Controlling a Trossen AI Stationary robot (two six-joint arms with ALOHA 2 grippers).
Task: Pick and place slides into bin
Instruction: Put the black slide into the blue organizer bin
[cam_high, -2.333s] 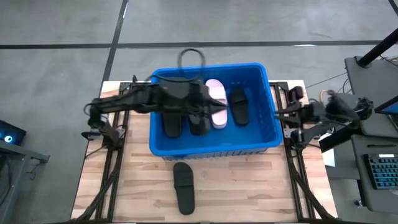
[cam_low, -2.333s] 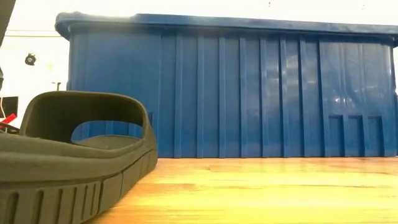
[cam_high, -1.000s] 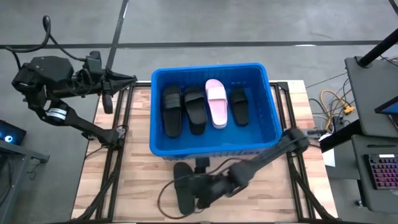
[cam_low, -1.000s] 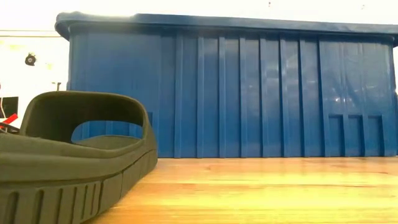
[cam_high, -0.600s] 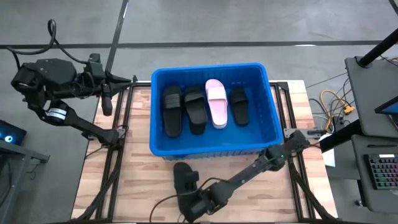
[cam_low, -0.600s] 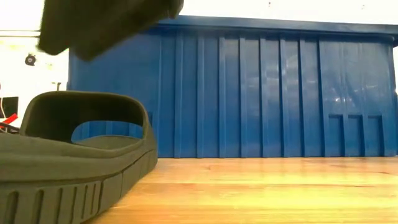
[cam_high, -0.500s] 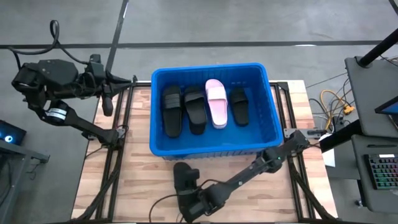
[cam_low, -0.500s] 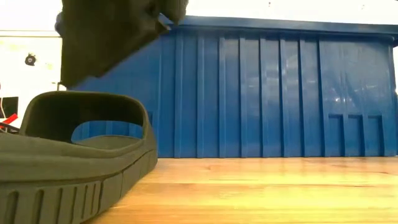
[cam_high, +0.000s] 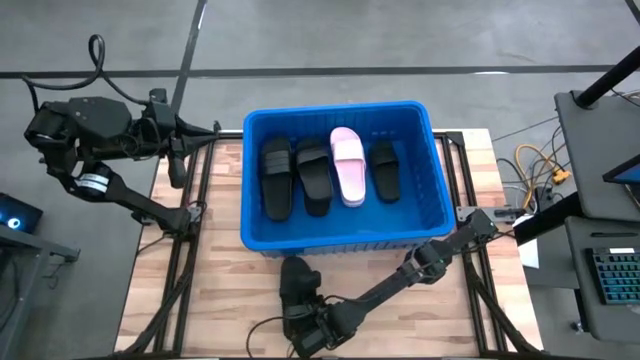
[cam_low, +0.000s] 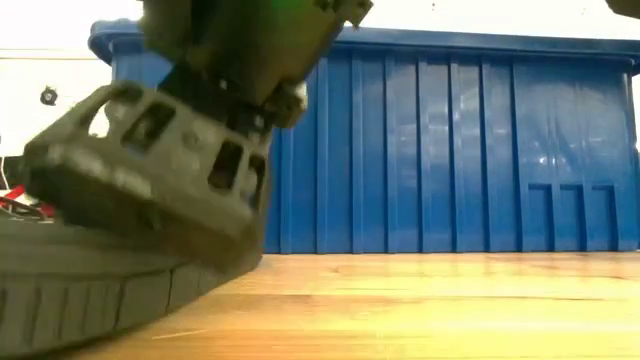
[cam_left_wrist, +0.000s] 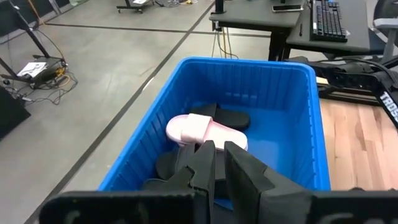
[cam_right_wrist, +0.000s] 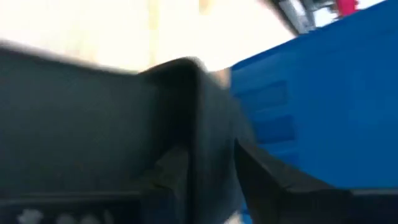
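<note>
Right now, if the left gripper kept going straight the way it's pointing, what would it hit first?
Probably the blue bin: the left gripper, shut and parked off the table's left edge, aims at the bin's near wall or just over it toward the slides inside. Depth is hard to judge.

Glossy plastic bin (cam_high: 430, 210), matt foam slides (cam_high: 347, 165), wood table (cam_high: 410, 320).

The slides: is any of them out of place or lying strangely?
One black slide lies outside the blue bin, on the table in front of it, with the right gripper down on it. The other four, the pink one included, lie side by side inside. Nothing looks damaged.
</note>
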